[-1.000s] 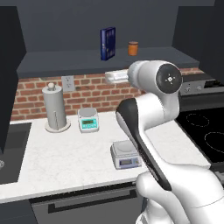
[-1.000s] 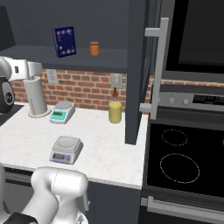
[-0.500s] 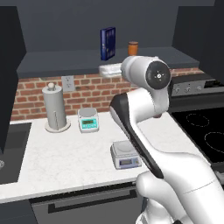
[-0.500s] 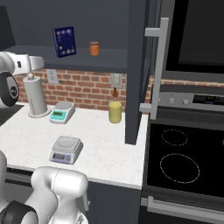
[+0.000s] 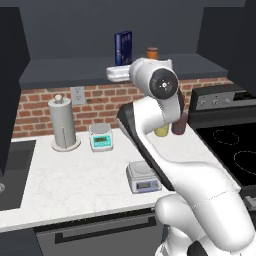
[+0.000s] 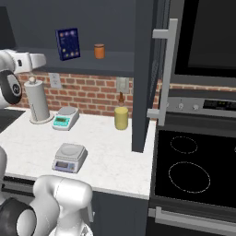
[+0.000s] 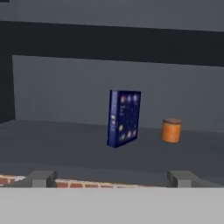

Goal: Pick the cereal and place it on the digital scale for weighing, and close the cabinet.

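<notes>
My pincer point(image 7: 111, 178) stands wide open and holds nothing; its 2 finger tips point(image 7: 41, 177) rise apart at the bottom of my hand view, level with the front edge of the cabinet point(image 5: 75, 67) shelf and short of it. I take that shelf as my landmark. The cereal point(image 7: 124, 117) stands upright on the shelf, near its middle, its dotted blue face turned toward me, well back from the front edge. The orange can point(image 7: 171, 130) stands on the same shelf just right of the cereal, apart from it. Below the shelf, on the white counter point(image 5: 75, 180), the digital scale point(image 5: 143, 177) sits near the counter's front edge, partly behind my arm in the left base view. A second scale with a teal front point(image 5: 100, 137) sits farther back by the brick wall, beside the paper towel roll point(image 5: 62, 123). The cabinet door point(image 6: 147, 73) to the right of the shelf stands open, its silver bar handle point(image 6: 165, 73) facing outward.
</notes>
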You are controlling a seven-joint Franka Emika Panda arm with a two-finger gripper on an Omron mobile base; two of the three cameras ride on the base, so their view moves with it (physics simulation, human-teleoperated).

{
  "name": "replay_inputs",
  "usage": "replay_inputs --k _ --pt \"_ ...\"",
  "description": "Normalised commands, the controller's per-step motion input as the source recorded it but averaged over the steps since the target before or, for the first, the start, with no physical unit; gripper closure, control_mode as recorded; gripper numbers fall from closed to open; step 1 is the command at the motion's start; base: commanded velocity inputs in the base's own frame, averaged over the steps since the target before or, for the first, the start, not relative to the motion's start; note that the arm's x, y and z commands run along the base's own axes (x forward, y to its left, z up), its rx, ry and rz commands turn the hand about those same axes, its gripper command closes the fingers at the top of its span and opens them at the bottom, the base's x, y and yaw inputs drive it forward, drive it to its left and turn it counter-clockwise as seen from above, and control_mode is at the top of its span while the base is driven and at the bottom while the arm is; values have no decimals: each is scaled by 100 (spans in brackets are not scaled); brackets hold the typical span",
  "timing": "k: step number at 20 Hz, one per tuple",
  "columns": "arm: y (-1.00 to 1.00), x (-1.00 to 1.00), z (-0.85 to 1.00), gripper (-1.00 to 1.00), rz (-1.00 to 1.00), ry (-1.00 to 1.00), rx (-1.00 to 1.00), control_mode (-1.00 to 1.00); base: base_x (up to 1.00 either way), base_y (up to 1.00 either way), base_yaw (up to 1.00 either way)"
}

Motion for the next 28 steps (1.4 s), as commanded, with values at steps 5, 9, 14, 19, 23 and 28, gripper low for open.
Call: replay_inputs --k 5,9,14,19,23,28 --pt "11 24 16 -100 -6 0 0 -100 0 0 0" --pt "0 49 0 -100 0 0 0 -100 0 0 0" --pt "6 38 0 -100 -1 -1 0 -100 0 0 0" --pt "5 41 1 -100 -3 0 0 -100 0 0 0" --pt "1 45 0 -100 -6 0 0 -100 0 0 0" --pt "9 35 0 -100 -13 0 0 -100 0 0 0"
